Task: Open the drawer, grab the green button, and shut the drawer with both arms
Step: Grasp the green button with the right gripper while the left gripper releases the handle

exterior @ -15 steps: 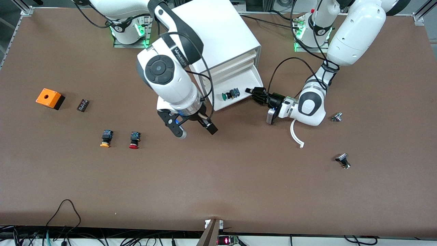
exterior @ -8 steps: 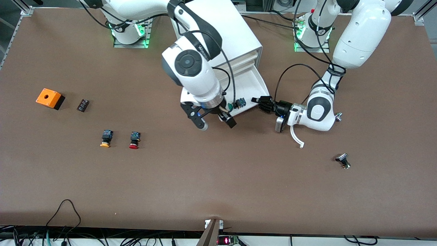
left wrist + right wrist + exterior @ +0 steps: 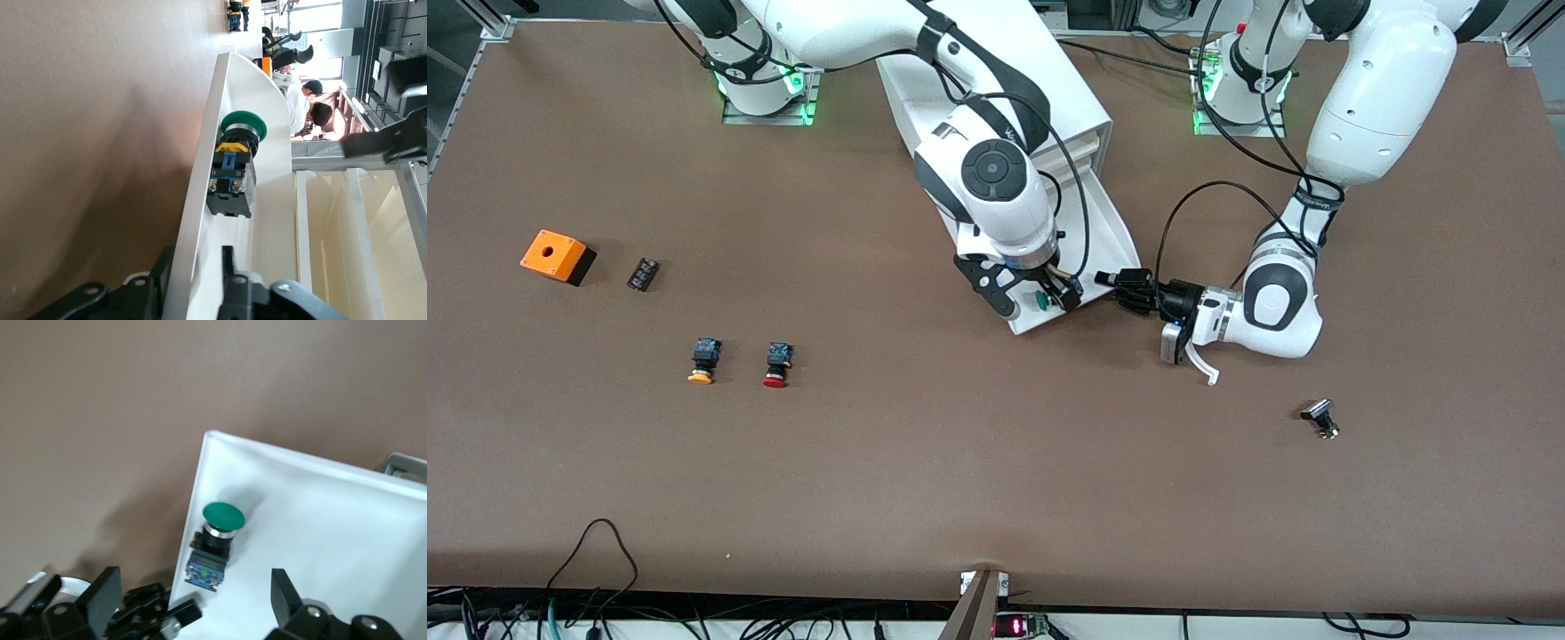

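Observation:
The white cabinet [image 3: 1005,71] has its lowest drawer [image 3: 1104,222] pulled out toward the front camera. The green-capped button [image 3: 1042,300] lies on its side in the drawer near the front edge; it also shows in the left wrist view [image 3: 230,175] and the right wrist view [image 3: 213,547]. My left gripper [image 3: 1110,281] is opening at the drawer's front edge, one finger on each side of the wall [image 3: 195,270]. My right gripper [image 3: 1037,303] is open and hangs over the button, which lies between its fingers in the right wrist view [image 3: 193,593] without touching them.
Toward the right arm's end lie a red-capped button [image 3: 777,364], a yellow-capped button [image 3: 703,360], a small black part [image 3: 642,273] and an orange box [image 3: 557,255]. A white curved piece [image 3: 1202,363] and a metal part [image 3: 1320,419] lie near the left arm.
The left gripper has drawn the drawer farther out toward the front camera. The right arm has swung from over the bare table to over the drawer and the button, its gripper still open.

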You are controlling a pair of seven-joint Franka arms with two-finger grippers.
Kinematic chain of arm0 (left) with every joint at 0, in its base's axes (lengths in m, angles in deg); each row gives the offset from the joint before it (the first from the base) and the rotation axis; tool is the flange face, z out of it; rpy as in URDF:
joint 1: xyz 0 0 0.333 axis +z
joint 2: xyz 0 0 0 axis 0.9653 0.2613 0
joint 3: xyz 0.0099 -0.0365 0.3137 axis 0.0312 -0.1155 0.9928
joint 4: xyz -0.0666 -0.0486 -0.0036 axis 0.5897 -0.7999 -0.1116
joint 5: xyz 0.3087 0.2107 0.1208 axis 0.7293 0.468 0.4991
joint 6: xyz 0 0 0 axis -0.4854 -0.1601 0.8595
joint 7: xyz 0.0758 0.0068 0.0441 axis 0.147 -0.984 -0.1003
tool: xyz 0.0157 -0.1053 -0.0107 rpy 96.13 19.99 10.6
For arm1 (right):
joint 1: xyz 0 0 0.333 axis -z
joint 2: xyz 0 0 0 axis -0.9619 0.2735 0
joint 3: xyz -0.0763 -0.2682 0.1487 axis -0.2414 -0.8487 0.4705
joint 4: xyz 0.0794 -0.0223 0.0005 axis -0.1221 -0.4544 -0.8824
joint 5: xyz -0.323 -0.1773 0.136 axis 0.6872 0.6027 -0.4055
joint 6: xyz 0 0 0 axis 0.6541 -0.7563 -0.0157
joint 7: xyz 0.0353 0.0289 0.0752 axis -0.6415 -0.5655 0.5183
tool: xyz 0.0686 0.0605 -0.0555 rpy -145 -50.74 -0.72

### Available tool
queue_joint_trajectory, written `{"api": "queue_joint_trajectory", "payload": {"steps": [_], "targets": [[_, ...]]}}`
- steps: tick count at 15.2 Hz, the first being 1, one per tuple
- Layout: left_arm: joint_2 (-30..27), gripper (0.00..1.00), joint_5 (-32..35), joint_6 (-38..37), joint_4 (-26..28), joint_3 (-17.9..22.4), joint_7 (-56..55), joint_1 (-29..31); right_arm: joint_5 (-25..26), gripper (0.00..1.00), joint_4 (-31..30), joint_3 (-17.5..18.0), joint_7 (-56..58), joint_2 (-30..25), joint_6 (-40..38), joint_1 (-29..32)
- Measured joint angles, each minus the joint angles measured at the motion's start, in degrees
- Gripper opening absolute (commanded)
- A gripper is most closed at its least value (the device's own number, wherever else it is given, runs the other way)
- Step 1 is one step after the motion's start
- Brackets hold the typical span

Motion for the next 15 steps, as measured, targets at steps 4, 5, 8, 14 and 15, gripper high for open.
{"api": "queue_joint_trajectory", "payload": {"steps": [4,5,8,14,15], "targets": [[-0.5,1.0,3.2,0.0,-1.2,0.1,-4.0,0.1,0.0,0.99,0.0,0.0,-0.8,2.0,1.5,-1.4],[-1.0,1.0,4.4,0.0,-1.7,0.4,-6.3,0.2,0.0,0.99,0.0,0.0,-0.8,2.4,2.2,-1.5],[-3.9,1.0,8.5,0.0,-3.1,1.9,-14.0,0.4,0.0,0.99,0.1,0.0,-0.8,3.7,3.6,-1.7],[-9.5,1.0,20.1,-0.1,-8.0,4.0,-32.6,0.8,0.0,0.84,0.1,0.0,-0.8,6.9,8.1,-2.6],[-9.8,1.0,22.0,-0.1,-9.2,4.1,-35.6,0.8,0.0,0.77,0.1,0.0,-0.8,7.2,8.5,-2.6]]}}
